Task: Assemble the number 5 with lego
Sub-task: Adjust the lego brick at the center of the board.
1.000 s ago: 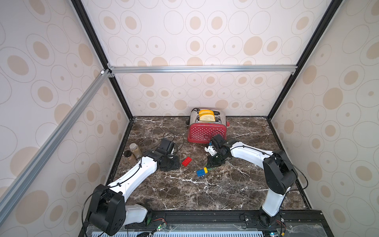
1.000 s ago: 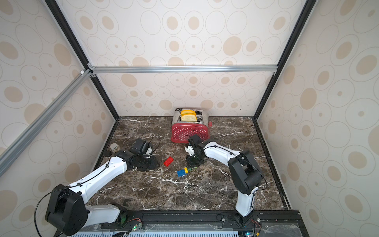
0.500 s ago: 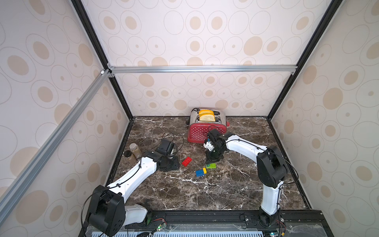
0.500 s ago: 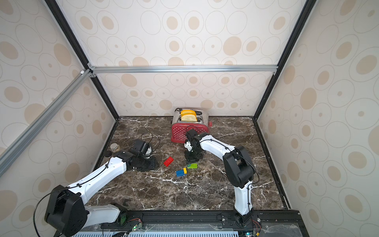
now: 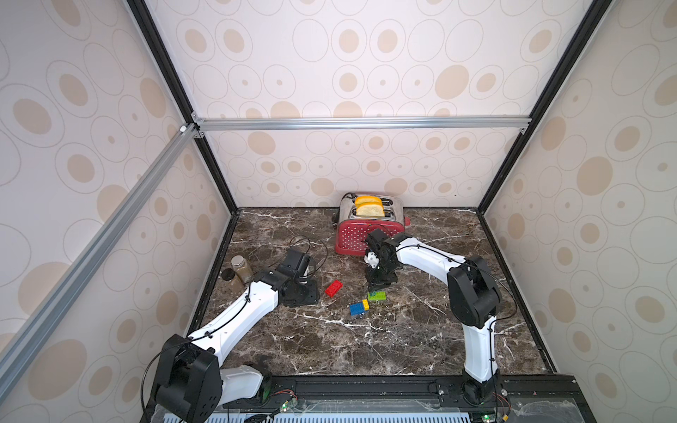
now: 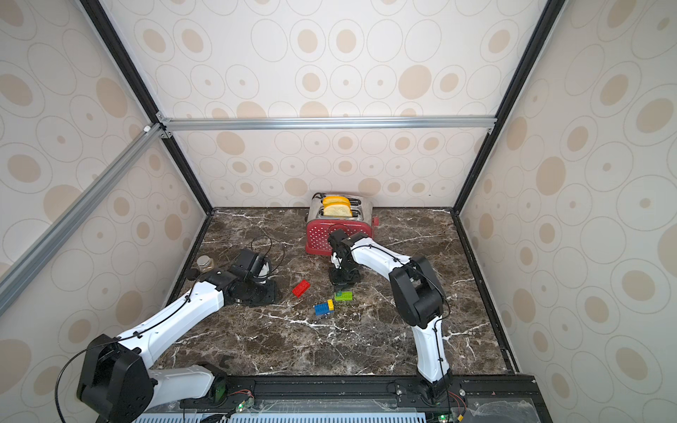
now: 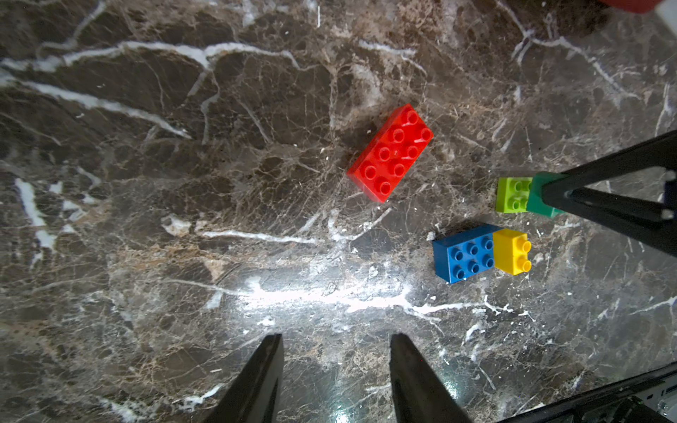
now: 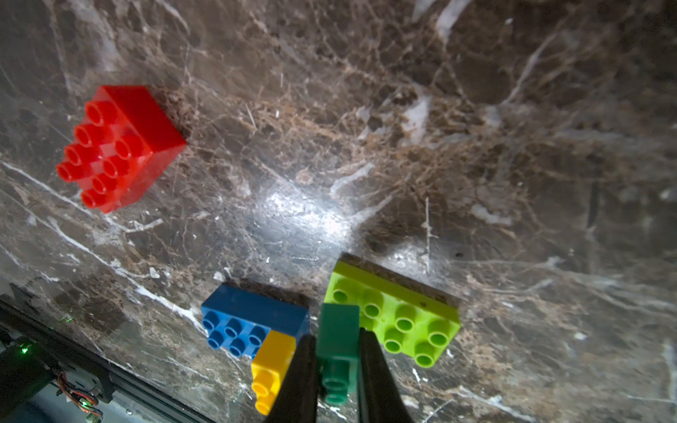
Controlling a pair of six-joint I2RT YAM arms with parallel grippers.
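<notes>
Dark marble worktop [image 5: 366,348], white-veined and glossy, inside walls papered with tan ovals. Red polka-dot toaster [image 5: 351,238] stands at the back edge.

Change since a second ago: right arm has pulled back toward the toaster. The lime-green brick [image 8: 399,315], then hidden under it, now lies in plain sight mid-worktop. Left arm unchanged.

Right gripper [image 8: 337,340]: black fingers clamped on the small square dark-green brick [image 7: 538,197], held at one end of the lime-green brick. Cannot tell whether the two touch.

Left gripper [image 7: 335,344]: jaws partly apart and empty, low over the worktop toward the left edge.

Lego, all smooth shiny plastic with round studs:
- red brick [image 7: 390,154]: long, eight studs, lying askew and alone between the two grippers.
- blue brick [image 7: 463,252]: long, six studs showing, with the yellow brick [image 7: 511,251] joined at one end. The pair lies just in front of the lime-green one.

Number 5 not yet built: the bricks lie in separate groups mid-worktop.
</notes>
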